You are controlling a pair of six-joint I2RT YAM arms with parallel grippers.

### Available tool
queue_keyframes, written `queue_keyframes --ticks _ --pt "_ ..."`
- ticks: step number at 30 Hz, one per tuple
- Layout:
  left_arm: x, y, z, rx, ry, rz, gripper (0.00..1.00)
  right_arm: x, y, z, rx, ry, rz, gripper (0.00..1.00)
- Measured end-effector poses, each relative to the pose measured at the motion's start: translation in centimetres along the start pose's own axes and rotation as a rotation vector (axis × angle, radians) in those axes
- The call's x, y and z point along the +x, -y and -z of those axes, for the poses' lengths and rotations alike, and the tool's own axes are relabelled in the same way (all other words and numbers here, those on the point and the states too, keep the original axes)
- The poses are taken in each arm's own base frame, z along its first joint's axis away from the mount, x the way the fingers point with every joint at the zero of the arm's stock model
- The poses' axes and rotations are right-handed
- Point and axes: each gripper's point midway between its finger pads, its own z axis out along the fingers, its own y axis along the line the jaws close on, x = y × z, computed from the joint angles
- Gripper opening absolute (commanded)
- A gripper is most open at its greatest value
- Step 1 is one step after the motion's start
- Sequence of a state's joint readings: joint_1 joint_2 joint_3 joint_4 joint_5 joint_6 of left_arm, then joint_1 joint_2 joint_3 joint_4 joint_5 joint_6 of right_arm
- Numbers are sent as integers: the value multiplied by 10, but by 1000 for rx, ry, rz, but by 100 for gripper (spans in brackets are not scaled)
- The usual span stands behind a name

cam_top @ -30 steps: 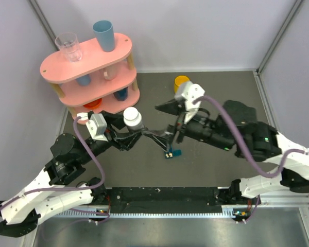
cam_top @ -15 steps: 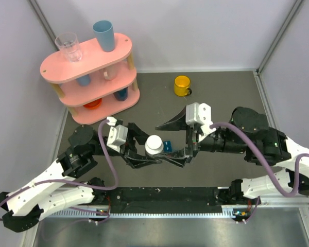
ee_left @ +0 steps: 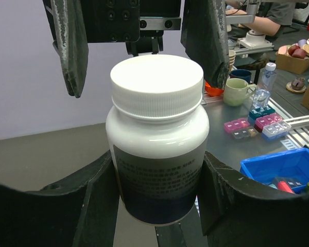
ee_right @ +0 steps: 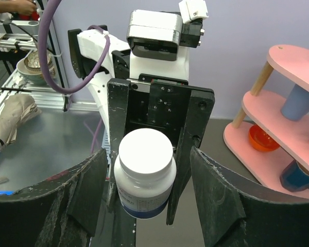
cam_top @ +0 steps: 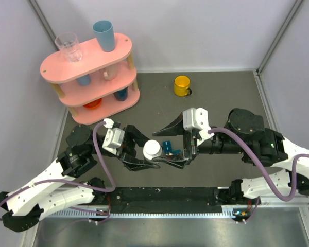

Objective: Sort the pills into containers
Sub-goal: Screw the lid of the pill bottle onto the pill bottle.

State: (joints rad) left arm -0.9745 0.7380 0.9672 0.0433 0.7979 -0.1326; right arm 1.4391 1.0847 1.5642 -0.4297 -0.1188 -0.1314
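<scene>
at the near edge of the dark grey table the two arm bases sit side by side. both arms bend inward, so their wrists face each other over the near middle of the table. the left arm reaches right from a folded elbow, with its forearm low. the right arm reaches left in the same way, with its white camera block on top of the wrist.

the left pincer is clamped on a white plastic bottle with a white ribbed screw cap and holds it upright by the lower part of its body. in the left wrist view both black fingers press against the dark label, one on each side. the right pincer is spread wide and faces the left one. its fingers flank the bottle on the near and far sides, with a gap on each side, and touch nothing.

the small dark-teal rectangular plastic pill box shows in the top view just right of the bottle's cap. it sits within the span of the right pincer's parted fingers and just left of that wrist. it looks to lie on the table below them, though its height cannot be told, and the near finger hides part of it.

farther back, right of centre, a yellow mug stands well apart from both arms. at the far left a pink three-tier wooden shelf carries a clear glass and a blue-grey plastic cup on its top tier, with more cups on the lower tiers.
</scene>
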Motion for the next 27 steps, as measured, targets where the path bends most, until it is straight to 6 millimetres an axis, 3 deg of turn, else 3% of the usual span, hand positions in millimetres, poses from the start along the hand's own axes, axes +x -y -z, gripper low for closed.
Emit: queue_keyframes --ticks 14,21,27 --pt "-1 4 0 22 4 -6 0 -7 1 -5 3 32 3 59" --pt "-2 4 0 22 4 -6 0 0 0 -13 -6 12 0 57" --pt "-2 4 0 21 5 -7 0 3 -2 -16 -16 6 -3 48"
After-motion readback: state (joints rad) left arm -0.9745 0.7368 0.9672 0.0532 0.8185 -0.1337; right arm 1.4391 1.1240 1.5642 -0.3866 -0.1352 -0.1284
